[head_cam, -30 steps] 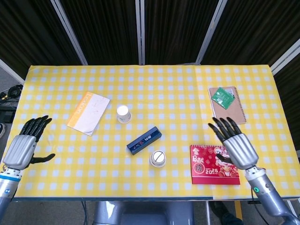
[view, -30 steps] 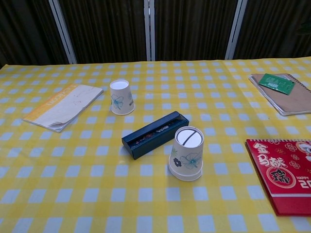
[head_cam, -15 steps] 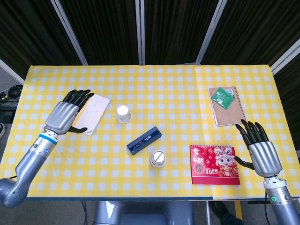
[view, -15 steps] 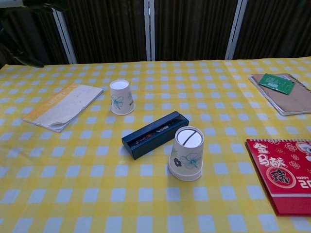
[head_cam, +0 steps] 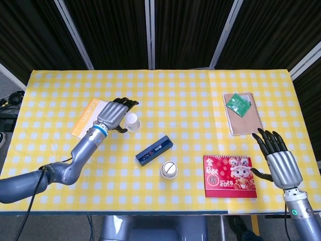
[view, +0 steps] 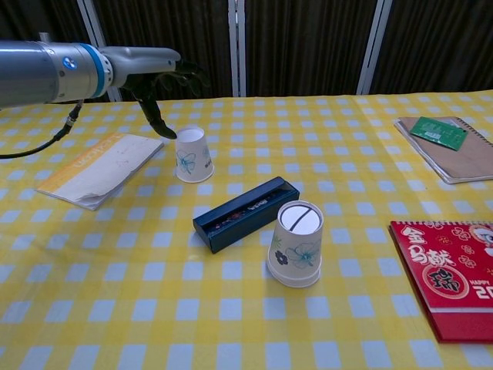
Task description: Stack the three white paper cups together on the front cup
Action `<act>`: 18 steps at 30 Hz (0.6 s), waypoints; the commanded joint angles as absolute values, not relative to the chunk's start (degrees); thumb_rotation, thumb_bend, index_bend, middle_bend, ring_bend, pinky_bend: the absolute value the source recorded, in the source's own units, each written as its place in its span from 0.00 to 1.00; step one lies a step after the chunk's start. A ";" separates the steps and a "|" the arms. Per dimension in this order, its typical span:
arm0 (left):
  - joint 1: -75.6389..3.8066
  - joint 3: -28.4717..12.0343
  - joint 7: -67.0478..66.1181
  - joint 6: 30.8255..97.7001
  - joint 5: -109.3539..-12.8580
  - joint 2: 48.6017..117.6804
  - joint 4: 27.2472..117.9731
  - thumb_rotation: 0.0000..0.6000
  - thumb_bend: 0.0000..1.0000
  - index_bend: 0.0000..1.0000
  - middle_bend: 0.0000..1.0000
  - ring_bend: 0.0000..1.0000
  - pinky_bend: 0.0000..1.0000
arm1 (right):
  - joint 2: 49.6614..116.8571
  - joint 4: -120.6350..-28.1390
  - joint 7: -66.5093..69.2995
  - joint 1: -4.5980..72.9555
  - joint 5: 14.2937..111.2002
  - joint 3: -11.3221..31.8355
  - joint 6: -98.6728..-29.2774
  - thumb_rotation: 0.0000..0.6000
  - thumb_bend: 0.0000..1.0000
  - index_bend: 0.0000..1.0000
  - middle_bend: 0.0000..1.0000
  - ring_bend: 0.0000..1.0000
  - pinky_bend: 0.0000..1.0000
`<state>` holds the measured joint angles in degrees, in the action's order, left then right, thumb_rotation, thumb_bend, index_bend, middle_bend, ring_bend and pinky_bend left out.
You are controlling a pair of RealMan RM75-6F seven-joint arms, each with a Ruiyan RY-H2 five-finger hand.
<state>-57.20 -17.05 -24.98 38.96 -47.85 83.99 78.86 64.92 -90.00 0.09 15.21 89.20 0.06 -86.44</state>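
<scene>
Two upside-down white paper cups with a blue flower print show. The far cup stands left of centre. The front cup stands near the middle front. My left hand hovers just left of and above the far cup, fingers spread, thumb pointing down beside it, holding nothing. My right hand is open at the table's right front edge, beside the red calendar. It is out of the chest view.
A dark blue box lies between the two cups. A yellow-and-white booklet lies under my left forearm. The red calendar is at front right; a brown notebook with a green packet is at back right.
My left arm swept from the table's left front edge in and to the right, reaching the far cup. The right hand drew back to the right edge and then stayed.
</scene>
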 commanded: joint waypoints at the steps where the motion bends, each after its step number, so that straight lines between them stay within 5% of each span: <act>1: -60.07 -15.67 -27.00 37.98 -44.50 87.92 74.86 1.00 0.23 0.14 0.17 0.11 0.16 | 64.73 -89.92 0.43 15.14 88.90 0.40 -86.05 1.00 0.00 0.00 0.00 0.00 0.00; 14: -62.04 -13.98 -24.07 37.73 -43.97 95.76 63.26 1.00 0.26 0.17 0.20 0.16 0.19 | 64.02 -89.76 1.78 14.83 87.92 1.58 -84.25 1.00 0.00 0.00 0.00 0.00 0.00; 18: -62.04 -13.87 -22.96 37.78 -44.36 97.07 60.76 1.00 0.26 0.22 0.26 0.23 0.30 | 64.20 -89.52 1.75 14.75 87.59 1.88 -83.72 1.00 0.00 0.00 0.00 0.00 0.00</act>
